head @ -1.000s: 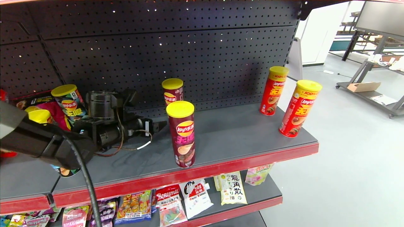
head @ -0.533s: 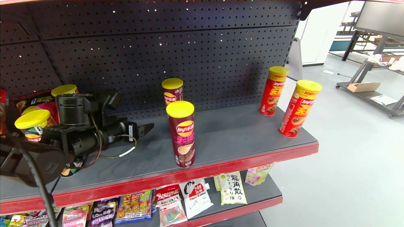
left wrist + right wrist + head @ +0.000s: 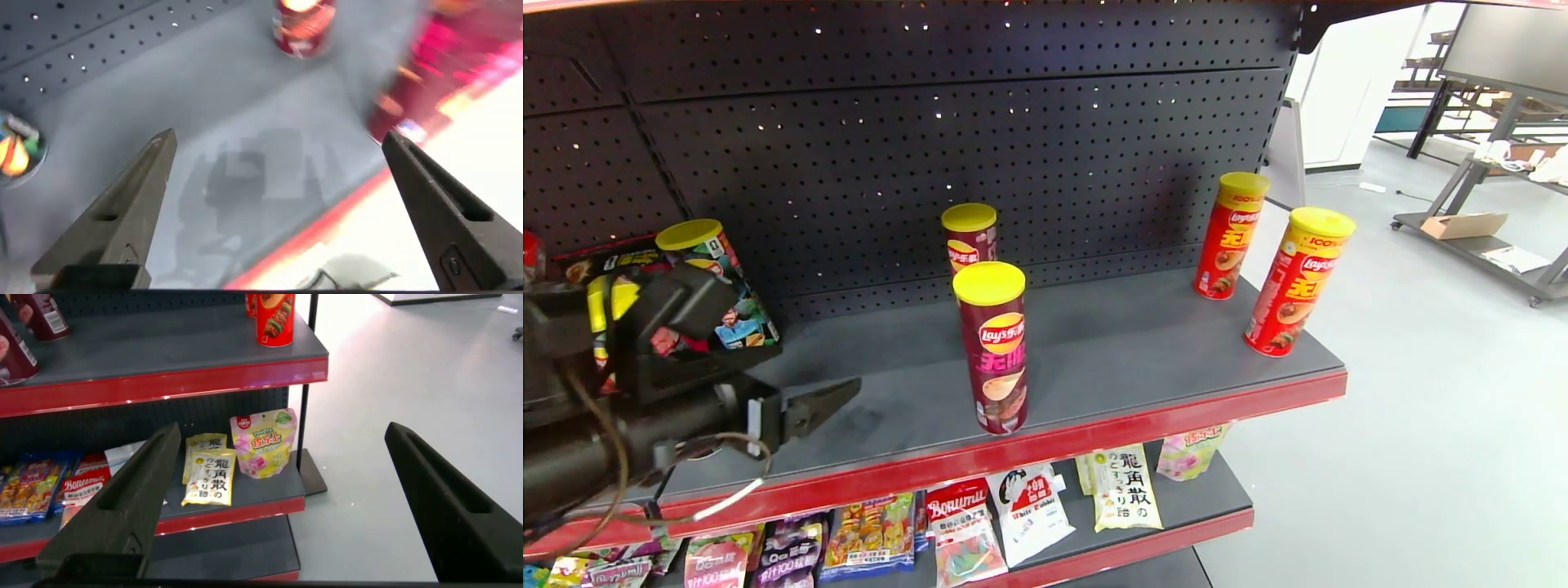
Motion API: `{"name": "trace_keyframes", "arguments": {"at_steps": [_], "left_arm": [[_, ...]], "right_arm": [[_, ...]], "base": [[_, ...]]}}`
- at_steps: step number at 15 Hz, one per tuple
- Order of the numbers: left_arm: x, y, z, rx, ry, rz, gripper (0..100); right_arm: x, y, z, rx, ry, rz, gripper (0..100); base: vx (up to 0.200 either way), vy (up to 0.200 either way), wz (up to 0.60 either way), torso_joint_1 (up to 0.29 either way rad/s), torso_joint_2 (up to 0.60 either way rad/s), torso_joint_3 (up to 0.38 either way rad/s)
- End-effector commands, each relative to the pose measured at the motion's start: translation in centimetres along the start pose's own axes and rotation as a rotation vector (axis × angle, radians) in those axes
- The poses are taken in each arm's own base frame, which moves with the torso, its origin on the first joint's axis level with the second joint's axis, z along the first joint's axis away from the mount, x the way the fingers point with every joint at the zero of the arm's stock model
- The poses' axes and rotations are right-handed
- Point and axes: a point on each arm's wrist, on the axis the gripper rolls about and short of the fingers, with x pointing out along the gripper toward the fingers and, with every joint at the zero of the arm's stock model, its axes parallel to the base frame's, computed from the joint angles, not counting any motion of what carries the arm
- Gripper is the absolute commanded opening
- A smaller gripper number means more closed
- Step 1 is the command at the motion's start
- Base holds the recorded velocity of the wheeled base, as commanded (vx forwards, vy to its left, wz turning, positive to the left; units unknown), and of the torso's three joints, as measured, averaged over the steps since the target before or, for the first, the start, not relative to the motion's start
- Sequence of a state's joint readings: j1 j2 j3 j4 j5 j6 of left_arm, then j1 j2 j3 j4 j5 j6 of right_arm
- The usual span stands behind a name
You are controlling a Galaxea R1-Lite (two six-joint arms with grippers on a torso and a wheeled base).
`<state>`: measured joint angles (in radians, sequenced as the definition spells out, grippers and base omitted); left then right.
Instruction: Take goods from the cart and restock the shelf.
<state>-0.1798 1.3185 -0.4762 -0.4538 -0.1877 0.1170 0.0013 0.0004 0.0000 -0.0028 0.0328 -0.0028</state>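
Fingers, head view: left gripper [image 3: 827,402] low over shelf [image 3: 1143,351] near front edge, left part; maroon can [image 3: 992,351] upright at front edge, middle | left wrist: fingers [image 3: 139,204] wide, nothing between | right wrist: right gripper [image 3: 282,429] wide, empty, facing lower shelf [image 3: 245,513] | risk: a sideways swing of the left arm could knock the can off the edge.

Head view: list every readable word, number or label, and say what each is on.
Front maroon can: brand logo and large characters, packaging print, not quoted.
Rear maroon can: logo, partly hidden.
Red cans, near and far: same kind of print.
Lower-shelf snack bags: packaging print, mostly too small.
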Motion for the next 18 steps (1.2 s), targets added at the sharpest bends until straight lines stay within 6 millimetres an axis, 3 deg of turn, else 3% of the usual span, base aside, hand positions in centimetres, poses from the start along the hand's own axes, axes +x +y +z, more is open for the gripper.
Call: {"name": "trace_keyframes", "arguments": {"at_steps": [1, 6, 9, 13, 18], "left_arm": [[-9.4, -1.4, -2.4, -0.007, -0.106, 0.033, 100], [-14.6, -3.6, -7.6, -0.034, -0.263, 0.043, 100], [-16.8, -4.7, -10.6, -0.031, -0.291, 0.047, 100], [-17.8, -5.2, -13.0, -0.032, -0.313, 0.098, 100], [-17.8, -5.1, -13.3, -0.048, -0.319, 0.172, 100]], "right_arm": [[0.0, 0.0, 0.0, 0.0, -0.001, 0.001, 100], [0.0, 0.0, 0.0, 0.0, -0.001, 0.001, 100], [0.0, 0.0, 0.0, 0.0, -0.001, 0.001, 100], [0.0, 0.0, 0.0, 0.0, -0.001, 0.001, 100], [0.0, 0.0, 0.0, -0.002, -0.001, 0.012, 100]], "base": [[0.0, 0.0, 0.0, 0.0, 0.0, 0.0], [0.0, 0.0, 0.0, 0.0, 0.0, 0.0], [0.0, 0.0, 0.0, 0.0, 0.0, 0.0], [0.0, 0.0, 0.0, 0.0, 0.0, 0.0], [0.0, 0.0, 0.0, 0.0, 0.0, 0.0]]}}
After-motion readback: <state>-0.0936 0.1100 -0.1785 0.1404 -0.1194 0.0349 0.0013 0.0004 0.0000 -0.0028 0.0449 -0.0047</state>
